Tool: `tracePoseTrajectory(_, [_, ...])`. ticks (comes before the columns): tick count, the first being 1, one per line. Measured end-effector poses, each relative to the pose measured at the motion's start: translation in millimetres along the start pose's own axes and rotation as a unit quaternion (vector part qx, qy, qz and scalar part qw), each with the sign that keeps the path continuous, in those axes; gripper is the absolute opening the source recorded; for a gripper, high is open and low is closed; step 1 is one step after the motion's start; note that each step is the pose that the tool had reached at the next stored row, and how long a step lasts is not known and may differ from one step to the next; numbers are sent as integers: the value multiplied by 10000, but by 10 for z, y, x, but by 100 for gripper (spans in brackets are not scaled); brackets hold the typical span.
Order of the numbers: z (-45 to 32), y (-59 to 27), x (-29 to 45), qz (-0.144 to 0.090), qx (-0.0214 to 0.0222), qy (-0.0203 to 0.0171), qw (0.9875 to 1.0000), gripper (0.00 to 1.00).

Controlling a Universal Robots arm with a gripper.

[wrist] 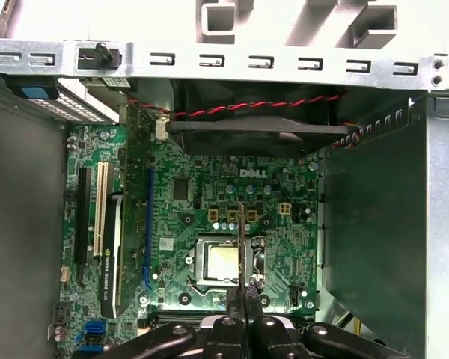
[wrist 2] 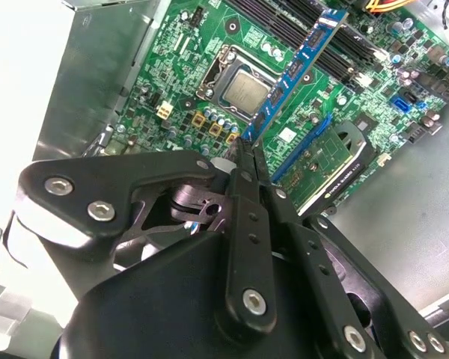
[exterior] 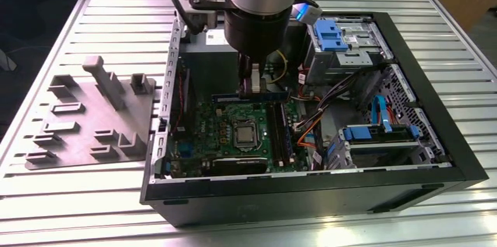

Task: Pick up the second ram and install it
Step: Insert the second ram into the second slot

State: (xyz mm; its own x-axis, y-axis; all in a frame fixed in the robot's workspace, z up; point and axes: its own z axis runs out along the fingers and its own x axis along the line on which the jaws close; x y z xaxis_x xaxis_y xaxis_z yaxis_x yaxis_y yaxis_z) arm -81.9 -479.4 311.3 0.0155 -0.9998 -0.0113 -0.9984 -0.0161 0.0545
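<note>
Pincer [wrist 2: 245,149] clenched on the second ram [wrist 2: 295,69]. In the exterior view the stick hangs on edge over the motherboard [exterior: 208,120], at twelve o'clock of the processor socket [exterior: 245,133]. It is judged unseated, carried this way to meet a slot.

We find white lettering on the motherboard [wrist: 202,187] near the processor socket [wrist: 223,263], and a printed label on the graphics card [wrist: 111,262]. We transcribe neither here.

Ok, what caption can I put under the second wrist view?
Gripper shut on a blue RAM stick, held over the green motherboard beside the CPU.
</note>
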Motion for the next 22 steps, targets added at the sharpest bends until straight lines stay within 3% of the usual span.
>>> tracePoseTrajectory(13, [0,-3,0,13,0,0,10000,12])
tracePoseTrajectory(18, [10,-4,0,388,4,-21,9992,12])
tracePoseTrajectory(22, [19,-4,0,755,8,-41,9971,12])
